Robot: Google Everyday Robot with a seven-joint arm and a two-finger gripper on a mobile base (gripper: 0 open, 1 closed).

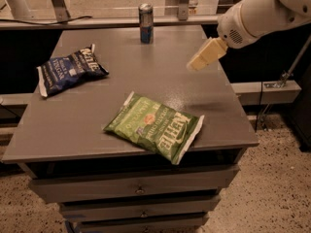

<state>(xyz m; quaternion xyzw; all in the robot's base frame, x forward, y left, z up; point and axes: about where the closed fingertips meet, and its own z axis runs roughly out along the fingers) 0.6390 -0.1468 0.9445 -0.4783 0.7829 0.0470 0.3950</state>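
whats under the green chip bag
The green foil chip bag lies flat on the grey tabletop, one corner overhanging the front edge above the drawers. The patch it covers is hidden. The cream gripper hovers over the table's right side, away from it.

"Kettle" on green chip bag (153,128), tool (198,62) above table (73,130) right side

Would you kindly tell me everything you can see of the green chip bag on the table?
The green chip bag is a glossy, puffed packet with white sealed ends and pale lettering. It lies flat, slanted, at the front edge of the grey table, one corner jutting over it. Only the table touches it; the gripper hangs in the air beyond it, to the right.
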